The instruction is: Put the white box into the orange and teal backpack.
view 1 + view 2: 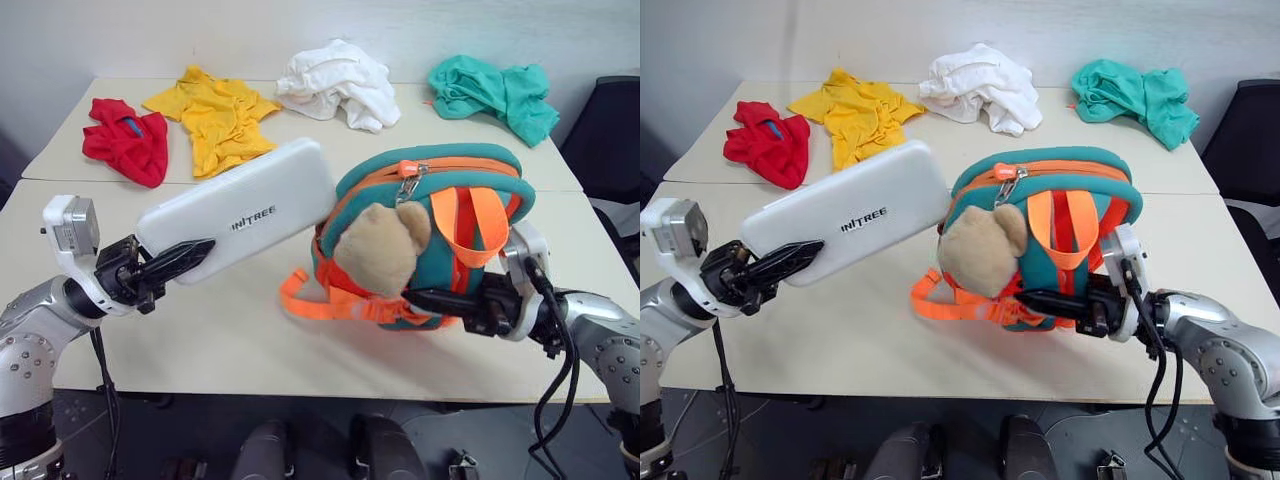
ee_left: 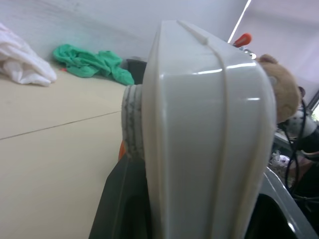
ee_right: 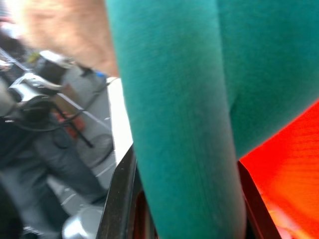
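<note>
Landmark = orange and teal backpack, sitting on the table w/ its zipper side up.

Far left of the pack: left gripper, fingers clamped on the near short end of the white box. Box is held off the table, tilted, its far end up against the pack's left shoulder, just below the zip line. Left wrist view shows the box edge-on between the fingers, lid seam visible.

Behind the pack, left to right: red garment, yellow garment, white cloth, teal cloth, all well apart from it.

On the pack's front: tan plush bear; orange straps trail out low on its left.

Right of the pack: right gripper, closed on the pack's lower teal edge; right wrist view has teal fabric pinched between the fingers.

Handling, my read: box looks rigid, smooth plastic, prob light, so end grip may slip or swing; a hold nearer mid-length would be steadier. Pack is soft, will sag and shift when pushed. Zip looks closed or nearly, can't tell for sure, so the opening needs sorting before the box goes in.
</note>
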You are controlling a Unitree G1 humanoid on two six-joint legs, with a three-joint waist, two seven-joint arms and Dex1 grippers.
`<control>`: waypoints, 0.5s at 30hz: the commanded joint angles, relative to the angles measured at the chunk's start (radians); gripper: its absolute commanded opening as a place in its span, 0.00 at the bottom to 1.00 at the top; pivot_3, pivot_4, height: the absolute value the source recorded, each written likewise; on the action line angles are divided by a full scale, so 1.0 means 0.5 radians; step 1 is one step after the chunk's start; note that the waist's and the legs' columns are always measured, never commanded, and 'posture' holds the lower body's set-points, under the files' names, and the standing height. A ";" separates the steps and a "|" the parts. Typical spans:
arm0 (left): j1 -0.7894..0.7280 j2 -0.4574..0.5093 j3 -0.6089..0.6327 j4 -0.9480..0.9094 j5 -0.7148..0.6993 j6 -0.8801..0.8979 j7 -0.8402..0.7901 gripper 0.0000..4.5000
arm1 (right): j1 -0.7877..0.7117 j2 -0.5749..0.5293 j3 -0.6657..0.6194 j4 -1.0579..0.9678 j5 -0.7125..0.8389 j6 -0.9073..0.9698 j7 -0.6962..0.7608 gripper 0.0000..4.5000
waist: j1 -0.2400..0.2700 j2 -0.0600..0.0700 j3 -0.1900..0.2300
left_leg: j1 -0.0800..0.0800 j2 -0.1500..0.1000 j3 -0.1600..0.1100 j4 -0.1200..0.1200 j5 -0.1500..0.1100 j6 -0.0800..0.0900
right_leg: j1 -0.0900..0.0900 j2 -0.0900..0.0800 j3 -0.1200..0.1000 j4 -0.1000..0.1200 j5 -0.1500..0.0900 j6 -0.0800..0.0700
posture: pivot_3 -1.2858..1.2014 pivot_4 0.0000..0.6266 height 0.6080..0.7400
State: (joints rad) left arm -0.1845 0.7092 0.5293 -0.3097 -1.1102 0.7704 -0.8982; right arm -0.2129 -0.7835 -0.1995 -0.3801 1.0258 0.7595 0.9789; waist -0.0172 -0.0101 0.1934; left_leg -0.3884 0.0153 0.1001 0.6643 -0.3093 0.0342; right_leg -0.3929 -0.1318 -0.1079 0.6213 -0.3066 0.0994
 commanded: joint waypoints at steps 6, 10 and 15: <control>0.003 0.065 -0.070 -0.177 0.051 -0.108 -0.037 0.29 | -0.050 0.073 0.022 0.035 -0.105 -0.085 0.036 0.10 | 0.032 0.000 0.000 | 0.000 -0.001 0.002 0.001 0.000 0.001 | 0.000 0.001 0.001 0.000 0.000 0.000 | 0.52 0.24 1.00; -0.086 0.109 -0.297 -0.003 0.371 -0.299 -0.166 0.29 | -0.071 0.094 0.029 0.045 -0.127 -0.087 0.046 0.10 | 0.043 0.000 0.000 | 0.000 -0.002 0.003 0.002 0.000 0.001 | 0.000 0.001 0.000 0.001 0.000 0.000 | 0.52 0.24 1.00; -0.343 0.157 -0.599 0.209 0.647 -0.450 -0.366 0.29 | -0.070 0.058 0.037 0.052 -0.141 -0.062 0.109 0.10 | 0.057 0.000 0.000 | 0.000 -0.002 0.004 0.001 0.000 0.002 | -0.001 0.002 0.000 0.000 0.000 0.000 | 0.52 0.24 1.00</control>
State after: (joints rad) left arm -0.3404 0.7704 0.2512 -0.2080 -0.8177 0.5797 -1.0407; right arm -0.2418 -0.7412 -0.1652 -0.3429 0.9509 0.7372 1.0167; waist 0.0111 -0.0101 0.1934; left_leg -0.3886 0.0143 0.1022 0.6650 -0.3093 0.0351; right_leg -0.3932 -0.1307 -0.1076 0.6215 -0.3066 0.0994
